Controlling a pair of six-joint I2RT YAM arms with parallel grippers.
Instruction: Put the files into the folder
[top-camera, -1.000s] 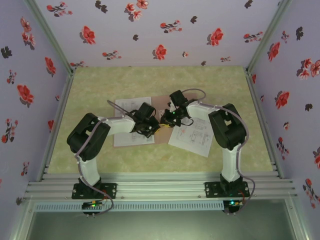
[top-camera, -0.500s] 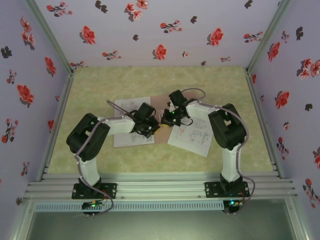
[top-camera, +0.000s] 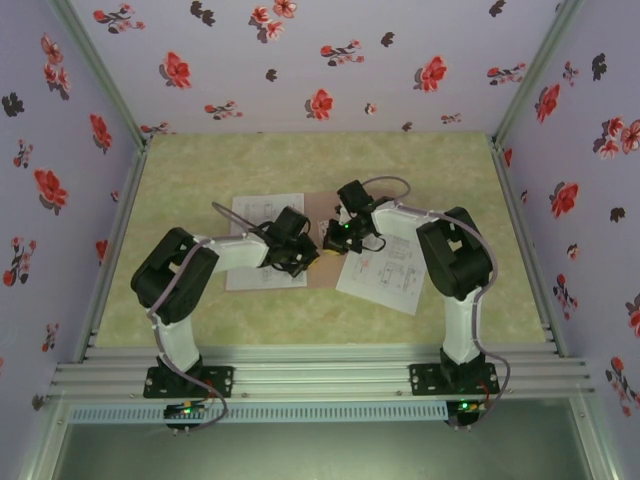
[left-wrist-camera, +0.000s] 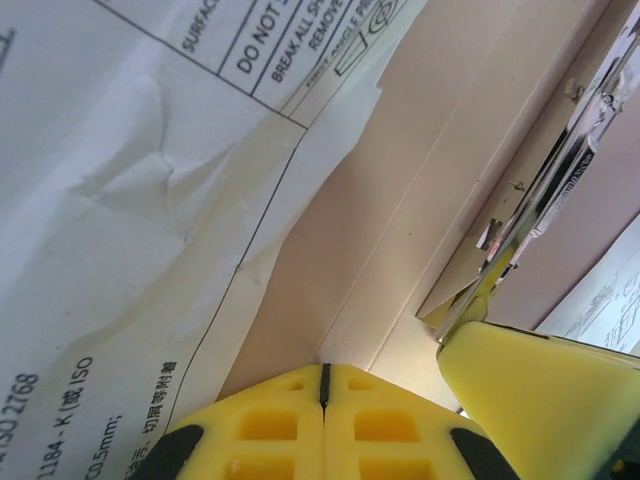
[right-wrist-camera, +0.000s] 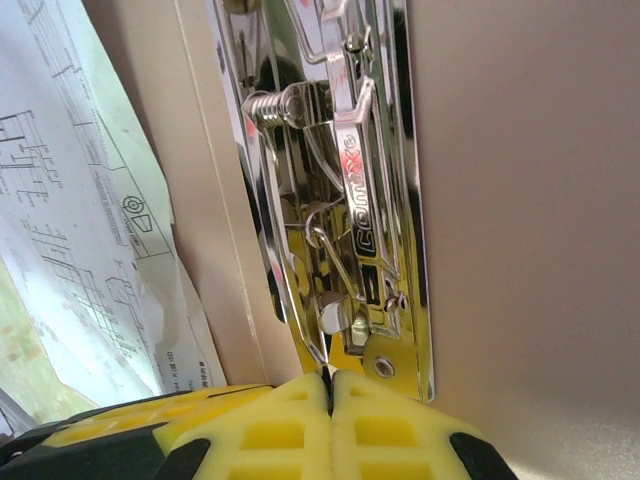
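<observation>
Found folder (top-camera: 320, 203) lying flat midway across table (top-camera: 300, 160), pinkish-brown, shiny metal clip (right-wrist-camera: 340, 200) inside. Found files (top-camera: 262, 274) as white printed sheets, creased, overlapping its left part; another sheet (top-camera: 388, 272) lay skewed at its right edge.

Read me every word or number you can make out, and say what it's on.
"DO NOT", then cut off: white sheet, left wrist view.
"BREAK ALL SH", cut off: same sheet.
"ISO 2768": same sheet, lower left.
"Comix": stamped on the folder's metal clip.
Small print on the diagram sheet, right wrist view: too small to read.
</observation>
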